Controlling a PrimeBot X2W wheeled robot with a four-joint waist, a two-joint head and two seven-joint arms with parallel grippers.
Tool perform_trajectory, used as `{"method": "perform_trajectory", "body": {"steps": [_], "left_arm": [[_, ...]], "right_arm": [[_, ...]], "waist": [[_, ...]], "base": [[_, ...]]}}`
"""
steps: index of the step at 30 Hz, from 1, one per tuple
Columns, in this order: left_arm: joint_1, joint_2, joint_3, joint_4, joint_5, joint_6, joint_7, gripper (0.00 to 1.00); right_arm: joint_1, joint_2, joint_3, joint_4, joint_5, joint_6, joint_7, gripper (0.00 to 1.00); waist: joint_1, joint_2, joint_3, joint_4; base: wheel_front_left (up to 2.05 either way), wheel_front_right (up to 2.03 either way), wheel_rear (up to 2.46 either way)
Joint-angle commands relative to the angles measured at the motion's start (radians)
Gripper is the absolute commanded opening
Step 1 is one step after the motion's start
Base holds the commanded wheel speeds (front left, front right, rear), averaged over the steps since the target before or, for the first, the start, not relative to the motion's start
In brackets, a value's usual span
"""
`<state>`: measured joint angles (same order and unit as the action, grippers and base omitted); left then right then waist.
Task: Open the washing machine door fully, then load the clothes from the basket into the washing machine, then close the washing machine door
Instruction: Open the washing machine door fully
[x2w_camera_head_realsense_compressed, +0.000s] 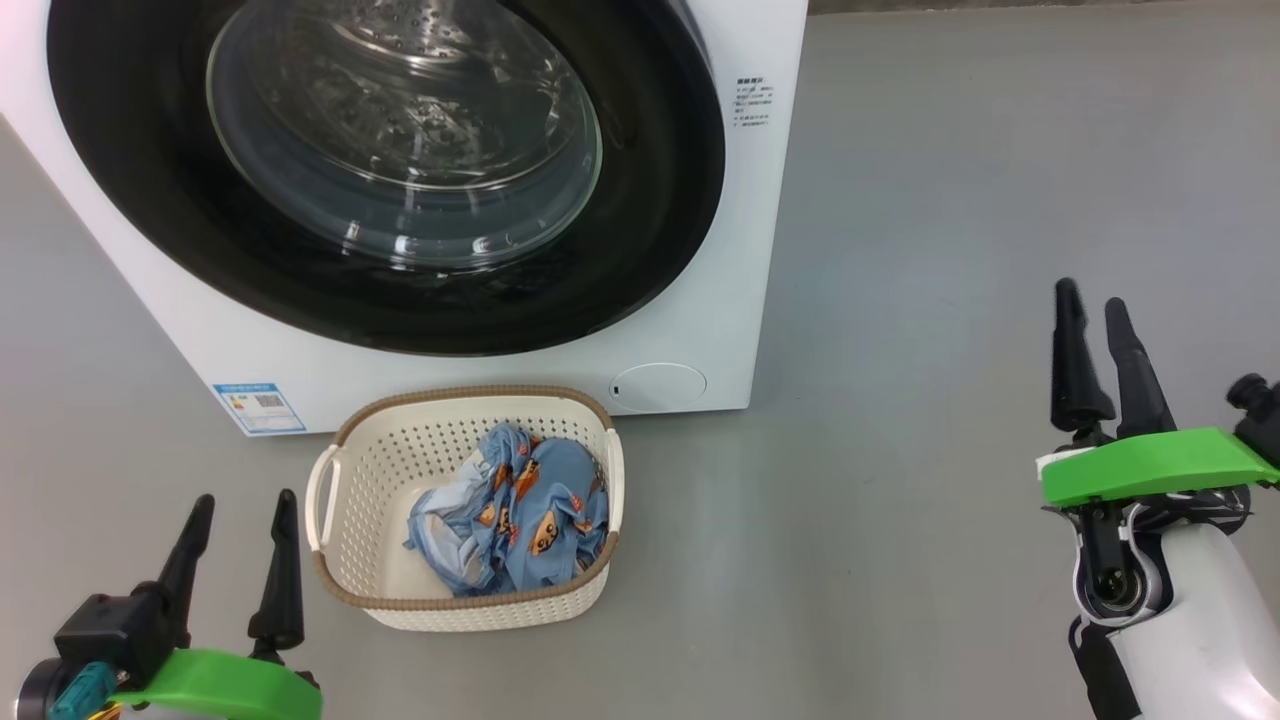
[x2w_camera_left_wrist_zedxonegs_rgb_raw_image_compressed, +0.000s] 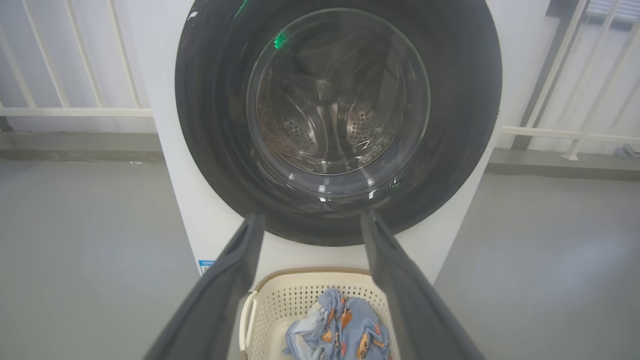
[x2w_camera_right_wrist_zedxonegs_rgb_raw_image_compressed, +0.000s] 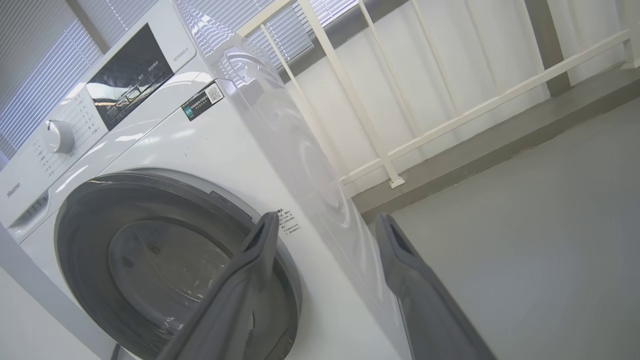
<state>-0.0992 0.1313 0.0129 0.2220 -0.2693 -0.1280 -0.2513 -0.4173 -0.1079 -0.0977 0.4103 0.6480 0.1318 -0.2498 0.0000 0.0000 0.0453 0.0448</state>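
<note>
The white washing machine (x2w_camera_head_realsense_compressed: 690, 300) stands ahead with its round black door (x2w_camera_head_realsense_compressed: 130, 150) shut flat against the front; the steel drum shows through the glass. In front of it on the floor sits the cream basket (x2w_camera_head_realsense_compressed: 380, 440) holding the blue bear-print clothes (x2w_camera_head_realsense_compressed: 525, 505). My left gripper (x2w_camera_head_realsense_compressed: 245, 505) is open, low and just left of the basket, nothing between its fingers. My right gripper (x2w_camera_head_realsense_compressed: 1092, 305) is open too, well to the right of the machine over bare floor. The left wrist view faces the door (x2w_camera_left_wrist_zedxonegs_rgb_raw_image_compressed: 460, 100), basket (x2w_camera_left_wrist_zedxonegs_rgb_raw_image_compressed: 280, 300) and clothes (x2w_camera_left_wrist_zedxonegs_rgb_raw_image_compressed: 345, 330); the right wrist view shows the machine (x2w_camera_right_wrist_zedxonegs_rgb_raw_image_compressed: 225, 150) and door (x2w_camera_right_wrist_zedxonegs_rgb_raw_image_compressed: 80, 225) from the side.
Grey floor (x2w_camera_head_realsense_compressed: 950, 200) lies all round. A white railing (x2w_camera_right_wrist_zedxonegs_rgb_raw_image_compressed: 450, 115) and a low kerb run behind the machine. A round flap (x2w_camera_head_realsense_compressed: 657, 386) and a blue label (x2w_camera_head_realsense_compressed: 258, 406) mark the machine's lower front.
</note>
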Motion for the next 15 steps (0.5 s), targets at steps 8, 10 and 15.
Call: {"method": "perform_trajectory", "body": {"steps": [8,10,15], "left_arm": [[-0.029,0.022,0.025,-0.023,-0.010,-0.003,-0.010,1.00],[-0.032,0.022,0.025,-0.023,-0.012,-0.003,-0.010,1.00],[-0.044,0.021,0.015,-0.017,-0.022,-0.003,-0.010,1.00]], "right_arm": [[-0.087,0.026,-0.021,0.044,0.310,-0.001,0.015,1.00],[-0.106,0.026,-0.032,0.055,0.372,-0.001,0.035,0.48],[-0.148,0.009,-0.045,0.069,0.481,-0.001,0.080,0.00]], "waist": [[0.0000,0.0000,0.033,0.010],[0.0000,0.0000,0.040,0.011],[0.0000,0.0000,0.056,0.019]], "base": [[0.00,0.00,0.00],[0.00,0.00,0.00],[0.00,0.00,0.00]]}}
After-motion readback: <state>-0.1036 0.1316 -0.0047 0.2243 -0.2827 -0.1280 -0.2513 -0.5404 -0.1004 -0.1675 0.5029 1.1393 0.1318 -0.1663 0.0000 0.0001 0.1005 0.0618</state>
